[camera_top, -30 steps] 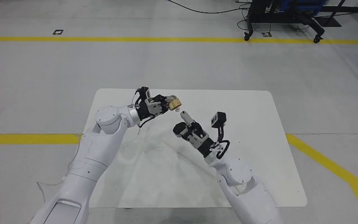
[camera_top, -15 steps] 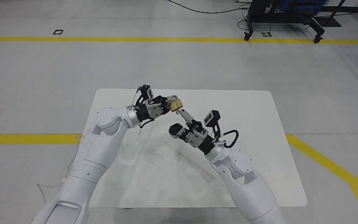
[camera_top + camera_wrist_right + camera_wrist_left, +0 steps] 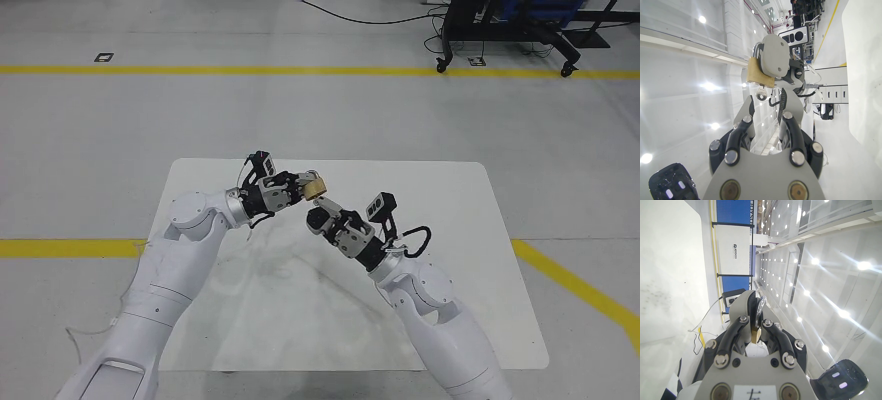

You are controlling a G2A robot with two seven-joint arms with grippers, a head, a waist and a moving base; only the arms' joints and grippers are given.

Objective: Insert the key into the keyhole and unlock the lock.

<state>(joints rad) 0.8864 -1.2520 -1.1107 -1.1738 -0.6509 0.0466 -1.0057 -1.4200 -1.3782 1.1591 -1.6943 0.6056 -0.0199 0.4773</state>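
Brass padlock (image 3: pixel 314 185), just above centre in the top view, clamped in left gripper (image 3: pixel 296 188), key (image 3: pixel 761 94) inserted in its base; right gripper (image 3: pixel 767 100) open close by the key head; hazard: off-centre closing or turning may skew key, jam mechanism, or twist padlock loose.

White table (image 3: pixel 450 200), left gripper (image 3: pixel 301 185) holding brass lock (image 3: pixel 315 186), right gripper (image 3: pixel 321 213) just beside it.

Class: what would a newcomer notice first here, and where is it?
A brass padlock, clamped in the left gripper above the white table. A silver key sits in its keyhole, with the open right gripper at the key, not closed on it.
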